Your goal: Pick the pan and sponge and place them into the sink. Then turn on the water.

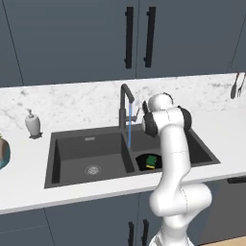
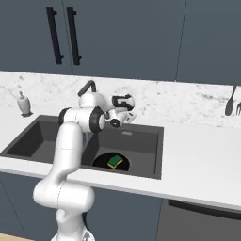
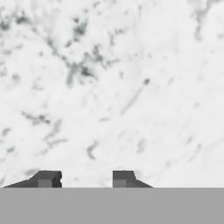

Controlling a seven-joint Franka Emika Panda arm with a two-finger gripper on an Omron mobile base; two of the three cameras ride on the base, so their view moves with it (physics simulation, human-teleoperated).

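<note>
The dark grey double-basin sink (image 1: pixel 72 153) (image 2: pixel 141 141) is set in the white counter. The black pan (image 1: pixel 142 162) (image 2: pixel 101 163) lies in its right basin, with the green-and-yellow sponge (image 1: pixel 152 160) (image 2: pixel 115 161) resting on it. A thin light-blue stream of water (image 1: pixel 129 132) falls from the dark gooseneck tap (image 1: pixel 126 96) (image 2: pixel 88 85) onto the divider between the basins. My gripper (image 1: pixel 142 110) (image 2: pixel 128 100) (image 3: pixel 83 179) hovers above the back of the right basin, just right of the tap, facing the marble backsplash. Its fingers stand apart and hold nothing.
A white soap dispenser (image 1: pixel 32 122) (image 2: pixel 23 103) stands on the counter left of the sink. Dark utensils (image 1: pixel 235 86) (image 2: pixel 229 106) hang on the backsplash at far right. Wall cabinets with black handles (image 1: pixel 129 37) hang above. A rounded object (image 1: pixel 2 151) sits at the left edge.
</note>
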